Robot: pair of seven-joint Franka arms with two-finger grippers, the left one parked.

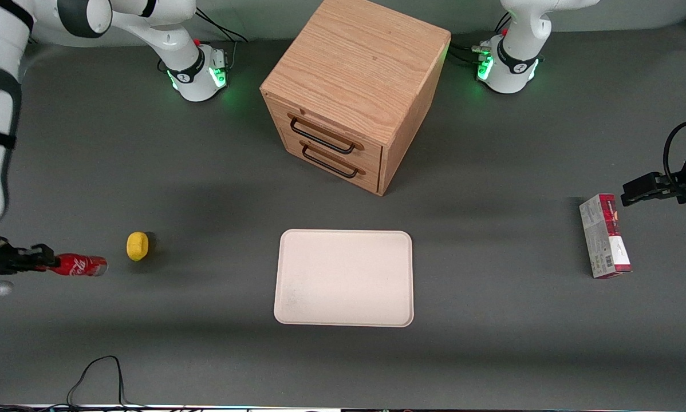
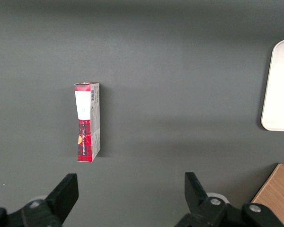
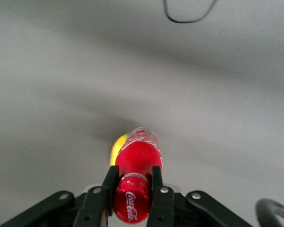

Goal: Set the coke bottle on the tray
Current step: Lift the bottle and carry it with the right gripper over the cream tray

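Note:
The coke bottle (image 1: 79,266) is a small shiny red bottle with white script, held horizontally at the working arm's end of the table. My gripper (image 1: 44,258) is shut on its neck just below the red cap. In the right wrist view the black fingers (image 3: 110,182) clamp both sides of the coke bottle (image 3: 136,161), cap toward the camera, with my gripper (image 3: 132,178) centred on it. The tray (image 1: 344,277), cream-beige with rounded corners and a low rim, lies flat mid-table, well apart from the bottle.
A small yellow object (image 1: 137,245) sits beside the bottle, between it and the tray. A wooden two-drawer cabinet (image 1: 354,91) stands farther from the front camera than the tray. A red-and-white carton (image 1: 604,236) lies toward the parked arm's end. A black cable (image 1: 97,377) runs along the table's near edge.

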